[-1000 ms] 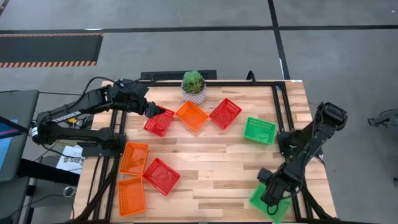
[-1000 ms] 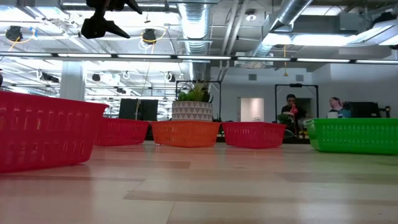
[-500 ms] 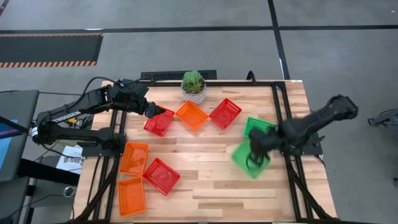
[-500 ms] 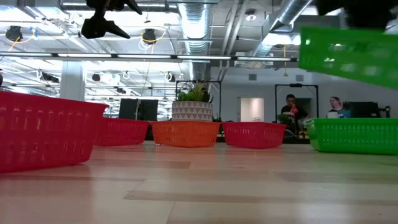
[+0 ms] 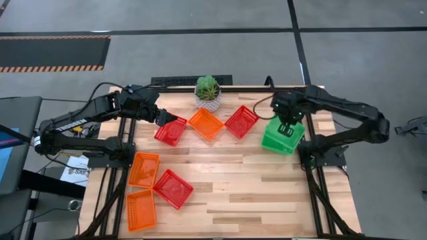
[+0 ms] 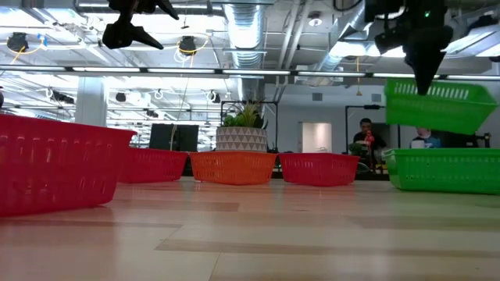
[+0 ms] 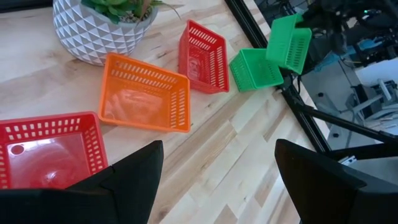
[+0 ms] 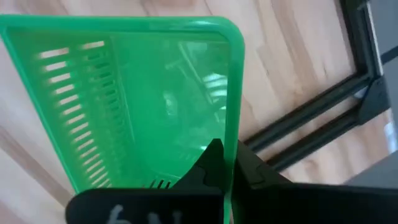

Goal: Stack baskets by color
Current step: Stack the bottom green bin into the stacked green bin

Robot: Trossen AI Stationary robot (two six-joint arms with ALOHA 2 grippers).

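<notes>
Starting at the left edge of the wooden table [image 5: 233,193], we see two orange baskets [image 5: 143,169] [image 5: 141,209] lying side by side with a red basket [image 5: 173,189] touching them at an angle, none of them nested yet. Farther back, the left gripper [image 5: 162,118] hovers well above the level of another red basket [image 5: 170,131], its fingers spread wide with nothing between them; we judge it is poised there to take that basket by its rim when its turn comes. Next along the back row come a third orange basket [image 5: 205,125], the potted plant [image 5: 207,92] behind it, and a third red basket [image 5: 241,121], the baskets standing nearly corner to corner on the wood. On the right, the right gripper [image 5: 289,128] has its fingers pressed together on the rim of a green basket [image 6: 433,105], pinching the thin wall so that the basket hangs tilted from one edge. It is held in the air directly over a second green basket [image 6: 445,170] resting on the table near the right frame rail, clearly apart from it in the low view. We take that position as lining up for a drop into the lower one, beginning the green stack. A third green basket is not visible to us.
</notes>
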